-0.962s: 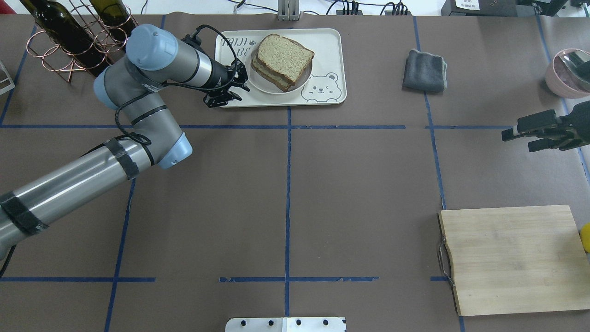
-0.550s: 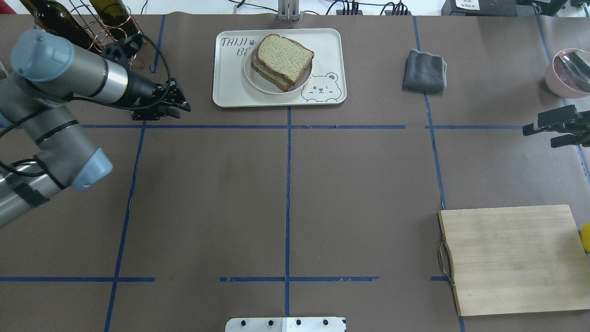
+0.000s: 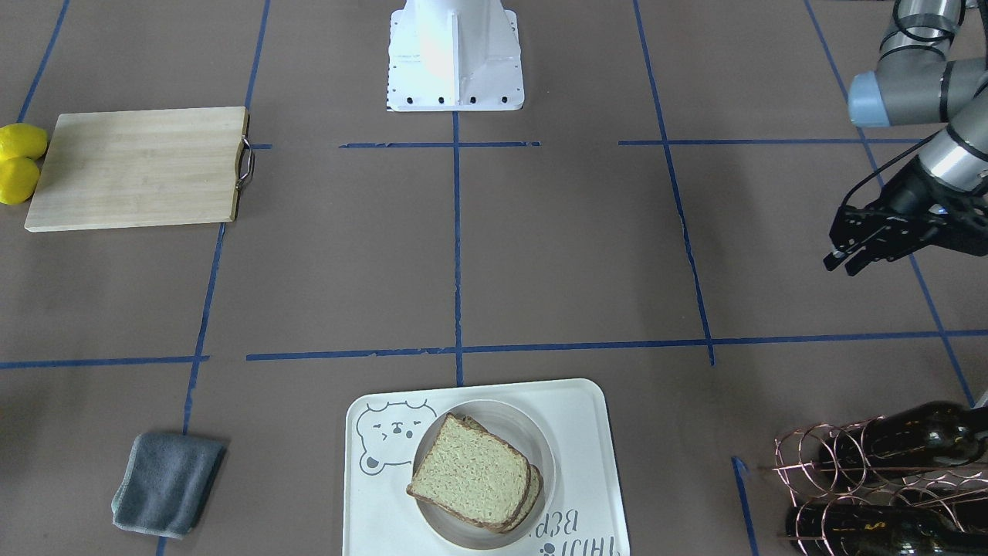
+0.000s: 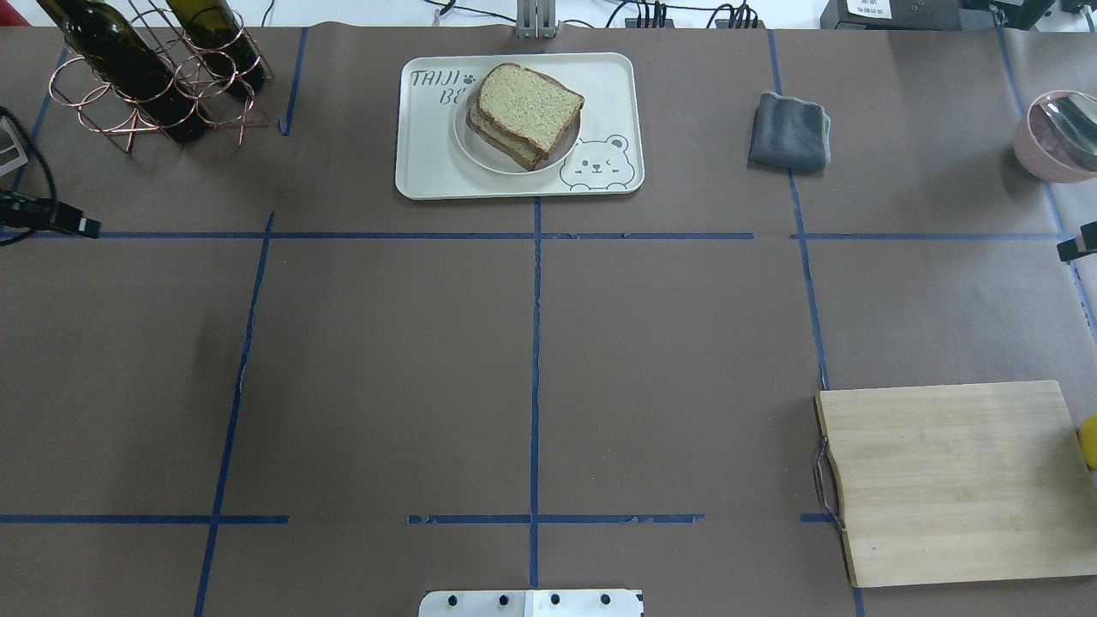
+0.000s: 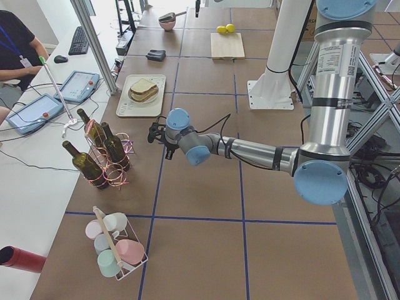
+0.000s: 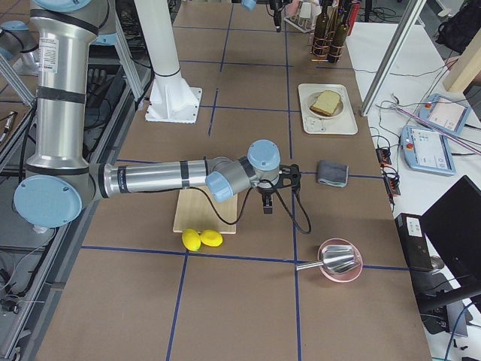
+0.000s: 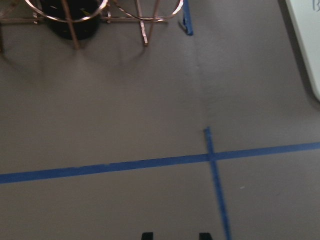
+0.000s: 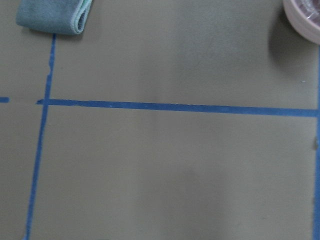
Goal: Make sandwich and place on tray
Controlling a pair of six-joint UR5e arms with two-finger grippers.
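The sandwich (image 3: 471, 472) lies in a white bowl (image 3: 534, 434) on the tray (image 3: 596, 463), at six o'clock on the table (image 3: 571, 255); the left gripper (image 3: 839, 266) hangs at three o'clock, jaws slightly apart; a cutting board (image 3: 139, 166) lies at ten o'clock.

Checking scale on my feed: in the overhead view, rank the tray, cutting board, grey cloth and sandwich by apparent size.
1. cutting board, narrowly, and nearer the camera, so unsure
2. tray
3. sandwich
4. grey cloth

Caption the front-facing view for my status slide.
Sandwich in its white bowl on the bear tray; left gripper hangs open, well apart from it.
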